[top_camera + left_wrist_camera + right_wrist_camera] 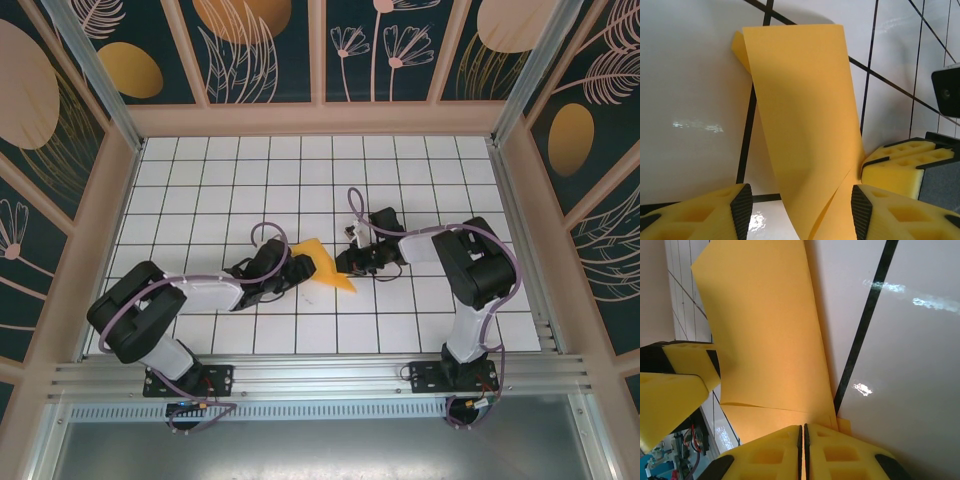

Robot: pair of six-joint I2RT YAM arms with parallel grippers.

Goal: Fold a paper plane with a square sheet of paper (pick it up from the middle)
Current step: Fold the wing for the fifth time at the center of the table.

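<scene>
Near the middle of the table, the paper is pinched at its edge by the closed right claw so that it stands raised and curled, while the left claw is spread astride it, probably for regrasping.

Nothing readable here, as far as I can see. The sheet of paper is plain orange-yellow with no print on it. The wall panels only carry leaf and flower drawings (decor, not lettering). Any print on the arm bases is too small to tell.
</scene>
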